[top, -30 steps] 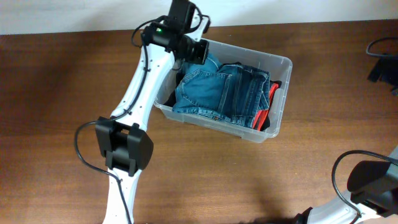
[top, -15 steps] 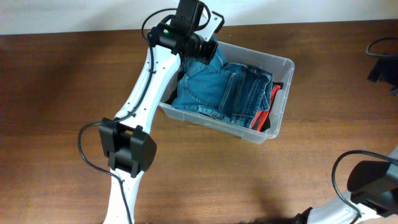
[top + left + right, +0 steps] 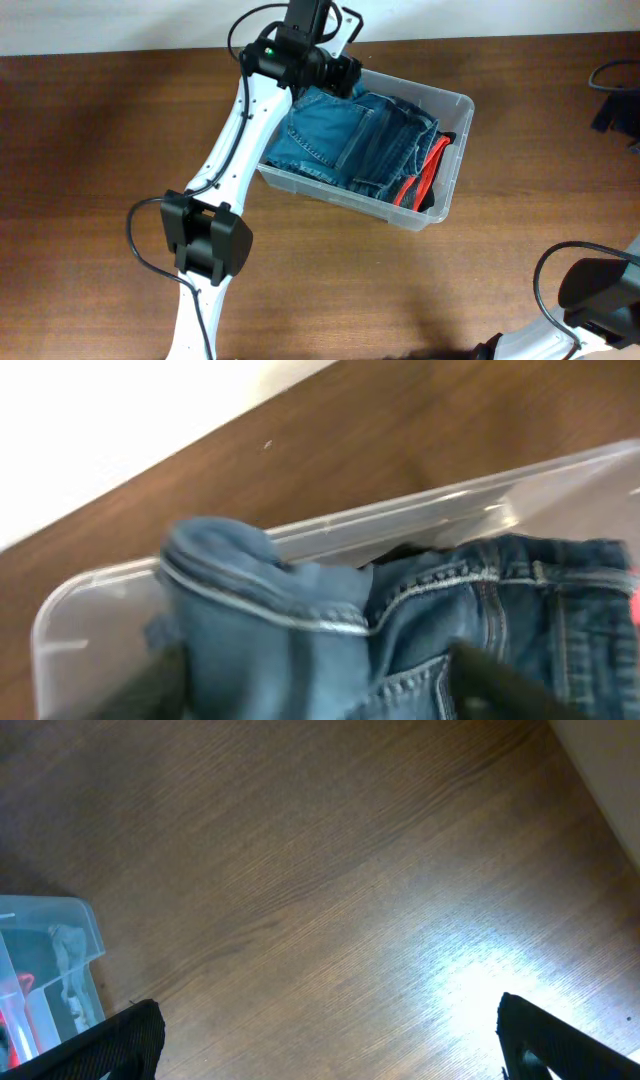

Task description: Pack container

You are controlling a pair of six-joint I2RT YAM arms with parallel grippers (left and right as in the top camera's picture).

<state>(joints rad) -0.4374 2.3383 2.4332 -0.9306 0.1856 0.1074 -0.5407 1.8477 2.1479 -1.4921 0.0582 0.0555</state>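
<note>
Wooden table [image 3: 100,150], left pincer [image 3: 315,680] astride jeans [image 3: 335,140]

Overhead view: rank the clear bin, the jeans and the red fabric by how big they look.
1. container, the largest
2. jeans, covering most of its inside
3. red fabric, only a narrow strip showing beside the jeans

The left arm [image 3: 235,130] stretches forward from its base, wrist tipped downward, and the left gripper [image 3: 320,685] has its jaws spread wide. The right arm [image 3: 598,288] sits at the near right edge, the right gripper [image 3: 325,1045] with jaws equally apart.
</note>
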